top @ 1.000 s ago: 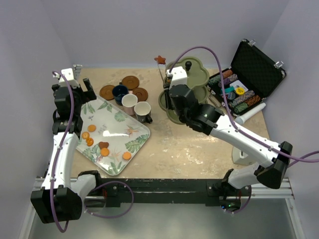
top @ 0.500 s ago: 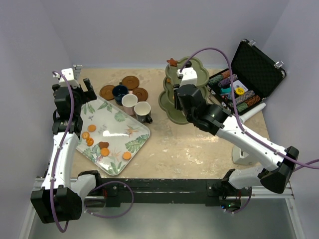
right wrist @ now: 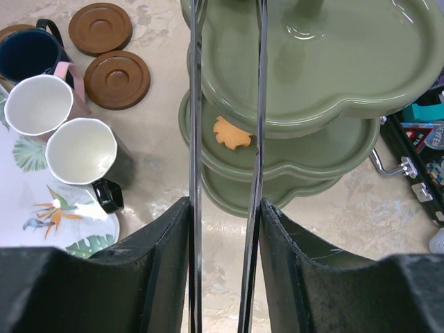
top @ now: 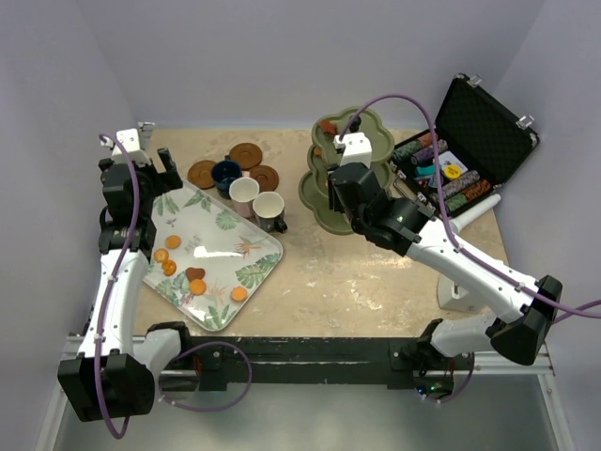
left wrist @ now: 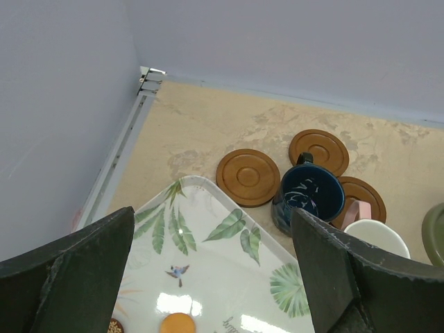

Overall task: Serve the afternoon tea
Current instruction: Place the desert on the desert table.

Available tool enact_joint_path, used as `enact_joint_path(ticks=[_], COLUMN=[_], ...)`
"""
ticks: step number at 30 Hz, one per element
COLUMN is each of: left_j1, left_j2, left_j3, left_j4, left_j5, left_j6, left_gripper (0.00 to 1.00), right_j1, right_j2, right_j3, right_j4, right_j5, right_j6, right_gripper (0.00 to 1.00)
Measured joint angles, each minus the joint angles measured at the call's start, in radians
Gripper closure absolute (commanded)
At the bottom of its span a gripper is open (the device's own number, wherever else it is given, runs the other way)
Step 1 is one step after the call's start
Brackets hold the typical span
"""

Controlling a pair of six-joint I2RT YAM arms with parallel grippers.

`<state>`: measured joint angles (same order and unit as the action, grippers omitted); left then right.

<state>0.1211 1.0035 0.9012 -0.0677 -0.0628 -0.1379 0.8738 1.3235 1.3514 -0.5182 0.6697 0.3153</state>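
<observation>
Surface: mottled beige table [top: 376, 282], lavender walls | left gripper [left wrist: 208, 277] spread, empty, frame left | right gripper [top: 342, 186] releasing brown biscuit [top: 327, 124] onto stand [top: 349, 178], upper centre.

Navy cup [left wrist: 310, 196] among three brown saucers [left wrist: 248, 177], beside leaf-patterned tray [left wrist: 208, 257].

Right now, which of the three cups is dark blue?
The navy cup, standing among the brown saucers; the other two cups are pale.

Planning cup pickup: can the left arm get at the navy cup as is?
Probably yes. Left gripper hangs open above the tray's far corner; navy cup stands just beyond, top uncovered, though saucers and the pinkish-white cup crowd it.
</observation>
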Motion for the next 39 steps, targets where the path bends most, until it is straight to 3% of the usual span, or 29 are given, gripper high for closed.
enact_joint_path(ticks=[21, 29, 39], left_j1=[0.000, 0.000, 0.000], left_j2=[0.000, 0.000, 0.002], left_j3=[0.000, 0.000, 0.000], left_j4=[0.000, 0.000, 0.000], left_j5=[0.007, 0.007, 0.007], left_j6=[0.000, 0.000, 0.000], left_gripper=[0.01, 0.01, 0.01], right_j1=[0.000, 0.006, 0.257], right_j2=[-0.022, -0.098, 0.000], right_j3=[0.000, -0.012, -0.011], right_j4=[0.024, 0.116, 0.197], right_j5=[0.013, -0.079, -0.105], right_j6=[-0.003, -0.066, -0.132], right_gripper=[0.48, 0.48, 0.49])
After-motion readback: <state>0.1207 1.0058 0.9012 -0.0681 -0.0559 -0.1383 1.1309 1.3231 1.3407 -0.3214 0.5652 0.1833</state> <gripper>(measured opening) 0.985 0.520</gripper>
